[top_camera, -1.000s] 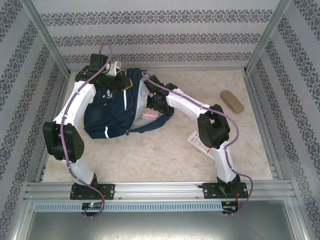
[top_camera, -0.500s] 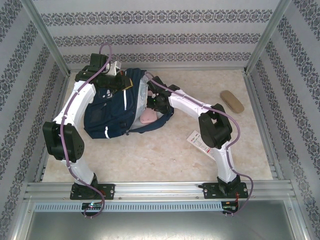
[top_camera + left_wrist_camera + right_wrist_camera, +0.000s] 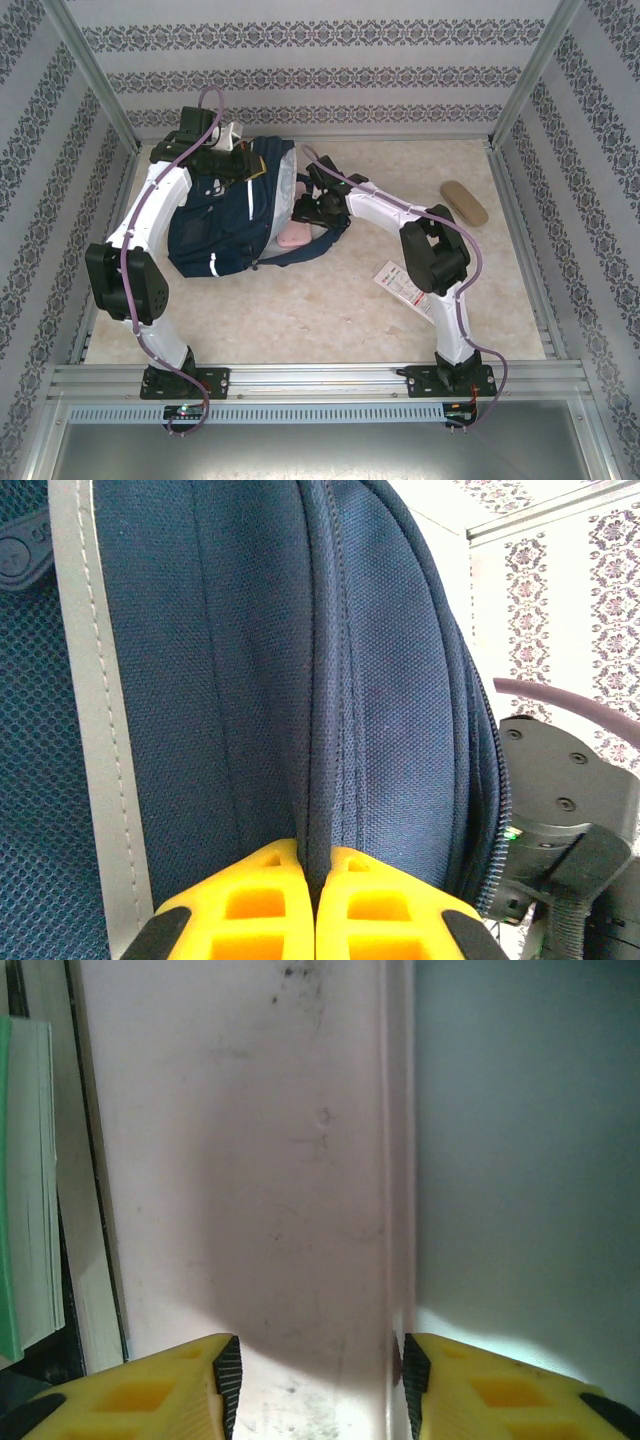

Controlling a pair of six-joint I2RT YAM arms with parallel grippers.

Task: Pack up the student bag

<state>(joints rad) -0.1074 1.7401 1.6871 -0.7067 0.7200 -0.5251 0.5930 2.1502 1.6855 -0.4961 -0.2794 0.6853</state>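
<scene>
Part-packed: left gripper (image 3: 315, 885) clamped on the bag (image 3: 250, 680) seam, right gripper (image 3: 315, 1370) jaws apart over a pink pad (image 3: 250, 1160) inside it; brown pouch (image 3: 464, 203) and leaflet (image 3: 397, 282) off to the right, unpacked.

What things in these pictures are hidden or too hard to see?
Inside of the student bag: top view, its own navy fabric covers most of it.
The pink thing: top view, the right gripper hides part; the right wrist view is too close to name it.
The card: top view, print too small, one corner under the right arm.
The book pages: right wrist view, cut by the left edge.
</scene>
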